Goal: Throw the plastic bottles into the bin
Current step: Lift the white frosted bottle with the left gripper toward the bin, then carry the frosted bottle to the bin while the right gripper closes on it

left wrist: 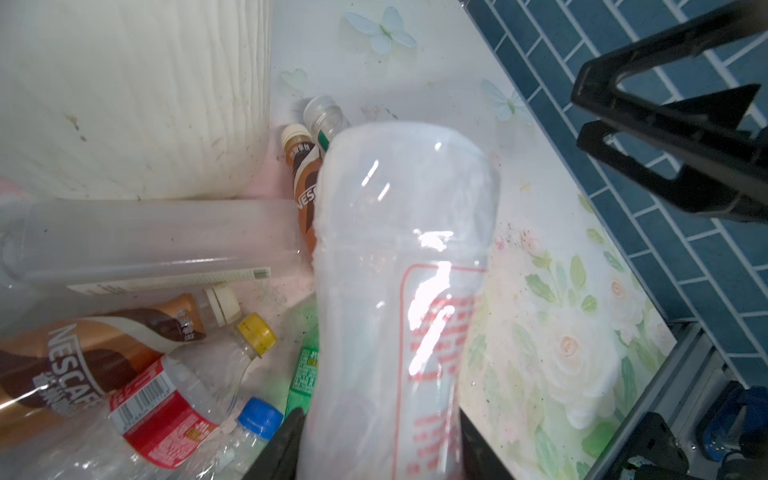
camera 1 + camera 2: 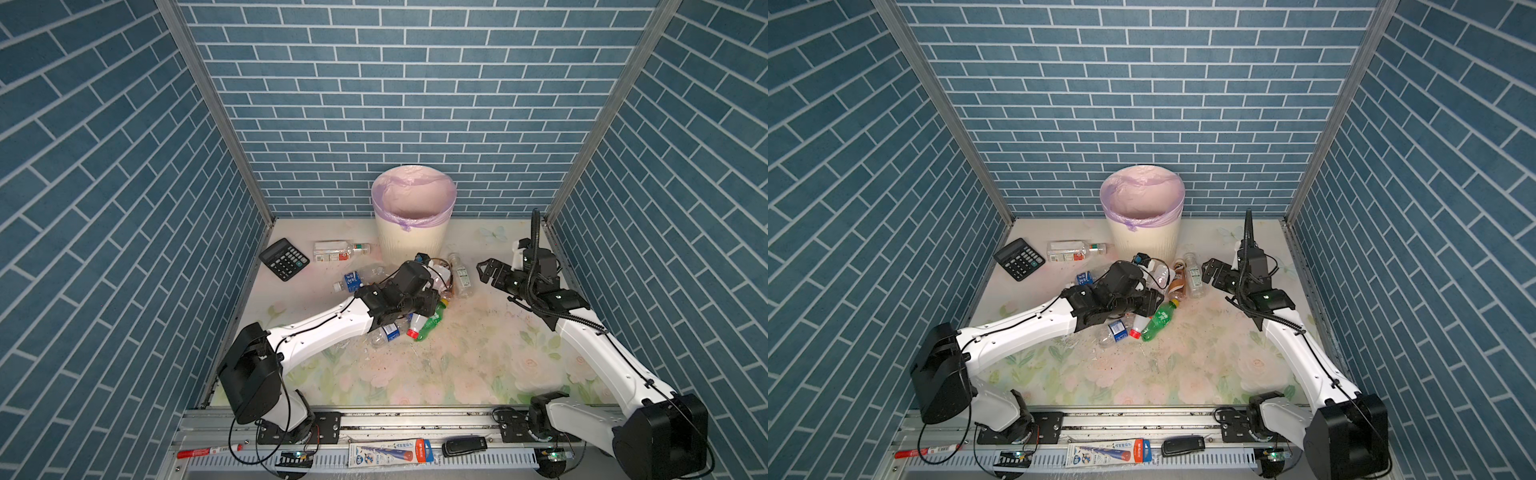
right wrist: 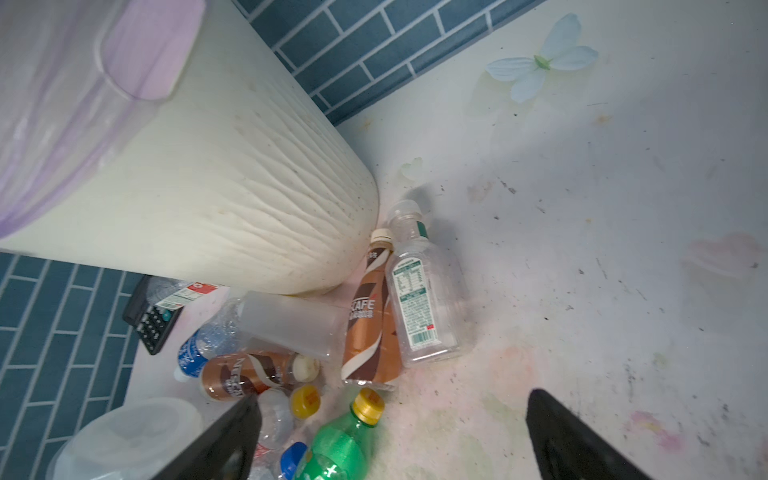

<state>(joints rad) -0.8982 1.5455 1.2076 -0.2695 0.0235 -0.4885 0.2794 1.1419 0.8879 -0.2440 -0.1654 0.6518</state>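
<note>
Our left claw (image 1: 380,453) is closed on a milky translucent plastic bottle with red print (image 1: 399,232), which reaches over the heap of clear, brown-labelled and green plastic bottles (image 2: 428,326) on the flowered bench (image 2: 478,353). Our right claw (image 2: 482,273) stands wide open and empty, near the heap. The round cream ribbed plastic bin with a lilac bag (image 2: 409,245) stands just behind the heap.

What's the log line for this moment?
left gripper: shut on translucent white bottle | right gripper: open, empty | bin: upright | other bottles: lying on table
</note>
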